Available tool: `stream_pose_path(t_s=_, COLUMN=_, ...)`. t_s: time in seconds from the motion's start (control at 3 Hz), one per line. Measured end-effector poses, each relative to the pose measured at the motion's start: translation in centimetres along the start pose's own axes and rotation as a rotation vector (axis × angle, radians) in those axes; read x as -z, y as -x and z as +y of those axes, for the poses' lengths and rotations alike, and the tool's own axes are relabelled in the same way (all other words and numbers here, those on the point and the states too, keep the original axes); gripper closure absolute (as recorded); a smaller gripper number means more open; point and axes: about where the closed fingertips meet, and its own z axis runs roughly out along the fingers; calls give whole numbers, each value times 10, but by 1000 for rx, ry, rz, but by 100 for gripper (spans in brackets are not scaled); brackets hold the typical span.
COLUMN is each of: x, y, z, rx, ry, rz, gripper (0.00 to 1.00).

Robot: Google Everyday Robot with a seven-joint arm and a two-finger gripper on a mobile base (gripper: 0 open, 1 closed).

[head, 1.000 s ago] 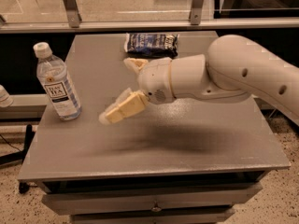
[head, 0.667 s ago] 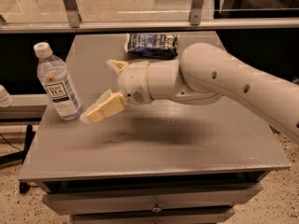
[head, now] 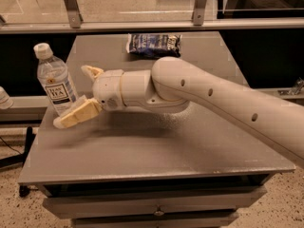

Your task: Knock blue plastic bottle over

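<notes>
The blue plastic bottle, clear with a white cap and a white label, stands at the table's left edge and leans with its cap to the left. My gripper is right beside it on its right, open and empty. The lower cream finger is in front of the bottle's lower part. The upper finger points up just right of the bottle's middle. My thick white arm reaches in from the right across the table.
A dark blue crinkled snack bag lies at the table's far edge. The grey table has a drawer front below. A railing with glass runs behind. Part of another pale object shows at the far left, off the table.
My arm has swept left across the table. The lower finger has come in front of the bottle's lower part, and the bottle still leans left as before.
</notes>
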Motion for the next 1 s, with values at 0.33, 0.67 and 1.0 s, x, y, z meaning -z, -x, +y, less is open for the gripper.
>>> stream_pose_path(t_s=0.33, x=-23, y=6, z=5, rx=2, ry=31, rz=-43, gripper=17)
stream_pose_path(t_s=0.67, x=-34, y=5, z=11, rx=-5, ry=47, rz=-62, gripper=40)
stream_pose_path(t_s=1.0, x=-30, y=2, z=13, rx=-12, ry=42, rz=-60, gripper=62)
